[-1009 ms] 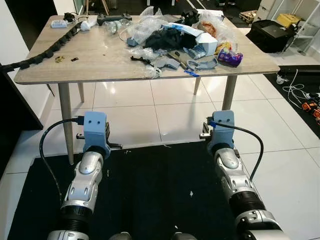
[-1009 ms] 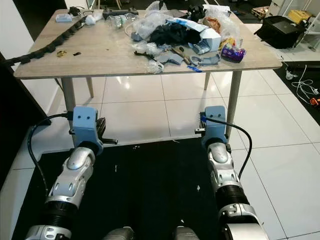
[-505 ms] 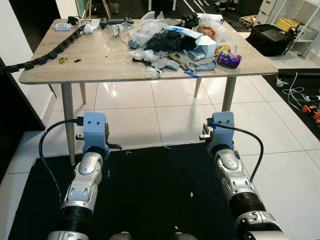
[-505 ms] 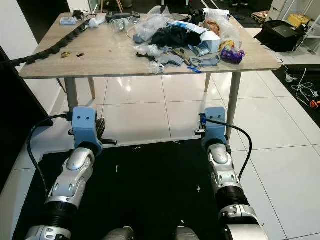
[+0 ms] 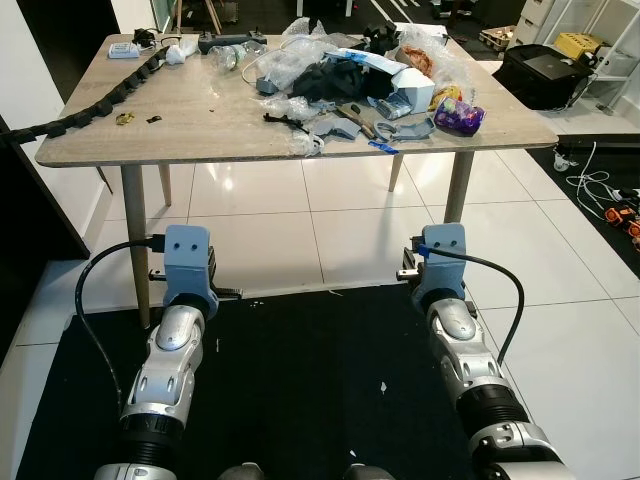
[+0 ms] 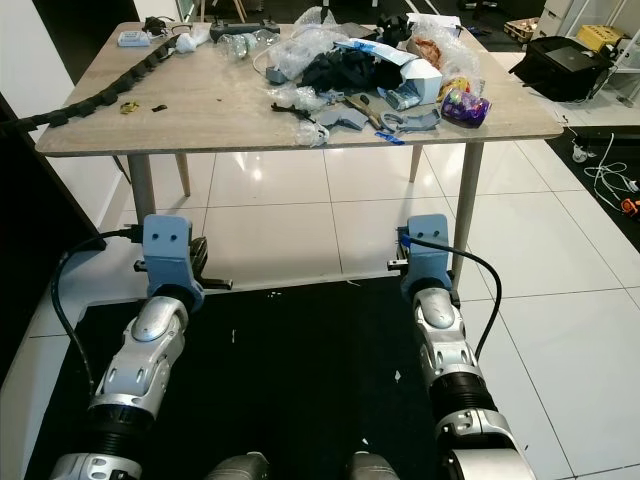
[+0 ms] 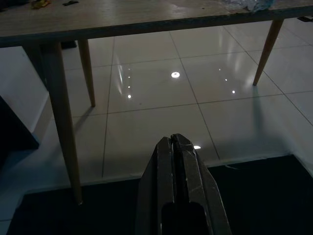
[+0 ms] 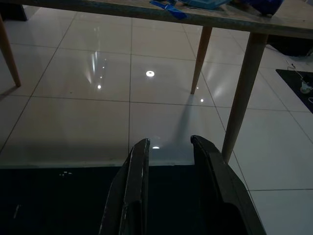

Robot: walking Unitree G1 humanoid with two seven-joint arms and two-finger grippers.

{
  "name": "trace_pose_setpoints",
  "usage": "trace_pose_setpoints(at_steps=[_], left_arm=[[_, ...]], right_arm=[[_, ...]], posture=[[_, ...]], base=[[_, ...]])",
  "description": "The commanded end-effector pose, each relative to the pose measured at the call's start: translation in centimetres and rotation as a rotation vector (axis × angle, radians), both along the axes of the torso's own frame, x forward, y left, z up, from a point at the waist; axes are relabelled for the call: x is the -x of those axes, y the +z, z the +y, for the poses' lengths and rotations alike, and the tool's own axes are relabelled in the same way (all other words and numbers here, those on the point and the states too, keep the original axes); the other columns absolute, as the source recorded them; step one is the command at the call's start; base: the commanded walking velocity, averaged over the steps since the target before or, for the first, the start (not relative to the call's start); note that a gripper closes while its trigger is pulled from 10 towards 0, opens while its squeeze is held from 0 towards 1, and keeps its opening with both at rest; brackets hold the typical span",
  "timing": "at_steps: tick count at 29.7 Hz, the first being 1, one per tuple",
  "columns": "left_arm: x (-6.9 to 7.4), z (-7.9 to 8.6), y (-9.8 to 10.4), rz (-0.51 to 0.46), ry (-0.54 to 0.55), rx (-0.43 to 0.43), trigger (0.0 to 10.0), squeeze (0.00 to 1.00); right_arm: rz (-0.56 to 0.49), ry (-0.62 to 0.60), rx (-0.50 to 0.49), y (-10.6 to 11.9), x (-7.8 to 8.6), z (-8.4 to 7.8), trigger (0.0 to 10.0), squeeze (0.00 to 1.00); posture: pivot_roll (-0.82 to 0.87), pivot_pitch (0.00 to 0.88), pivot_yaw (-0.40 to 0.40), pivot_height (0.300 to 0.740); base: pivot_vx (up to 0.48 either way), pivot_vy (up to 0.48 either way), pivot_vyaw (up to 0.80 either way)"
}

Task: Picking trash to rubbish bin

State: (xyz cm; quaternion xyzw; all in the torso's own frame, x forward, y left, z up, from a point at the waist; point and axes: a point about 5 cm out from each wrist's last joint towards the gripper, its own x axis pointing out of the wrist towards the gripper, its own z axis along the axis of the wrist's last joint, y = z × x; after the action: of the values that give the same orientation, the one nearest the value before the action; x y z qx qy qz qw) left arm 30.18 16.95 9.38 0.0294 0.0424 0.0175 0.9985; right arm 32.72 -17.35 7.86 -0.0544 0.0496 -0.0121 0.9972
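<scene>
Wooden table (image 5: 190,125) bears heaped trash (image 5: 350,85); black mat (image 5: 300,390) lies below.

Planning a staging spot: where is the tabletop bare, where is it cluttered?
Bare: table near-left stretch, bordered by the black cable chain on the left and the trash pile on the right. Crowded: the far-right half, from the purple packet back to the plastic wrap.

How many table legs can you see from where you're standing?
4. Near left leg, near right leg, far left leg, and far right leg, all under the wooden table. None appears hidden.
</scene>
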Motion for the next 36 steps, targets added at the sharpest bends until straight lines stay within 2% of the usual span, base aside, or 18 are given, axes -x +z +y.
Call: trace_pose_setpoints(at_steps=[1,36], left_arm=[[0.06,0.08,-0.26,0.015,0.004,-0.006,10.0,0.00],[0.08,-0.17,-0.27,0.007,-0.004,-0.008,10.0,0.00]], right_arm=[[0.013,0.008,0.004,-0.13,-0.01,0.17,10.0,0.00],[0.003,0.017,0.011,0.19,-0.20,0.15,10.0,0.00]], posture=[[0.01,0.025,-0.025,0.740],[0.00,0.017,-0.034,0.740]], base=[[0.000,0.000,0.00],[0.000,0.000,0.00]])
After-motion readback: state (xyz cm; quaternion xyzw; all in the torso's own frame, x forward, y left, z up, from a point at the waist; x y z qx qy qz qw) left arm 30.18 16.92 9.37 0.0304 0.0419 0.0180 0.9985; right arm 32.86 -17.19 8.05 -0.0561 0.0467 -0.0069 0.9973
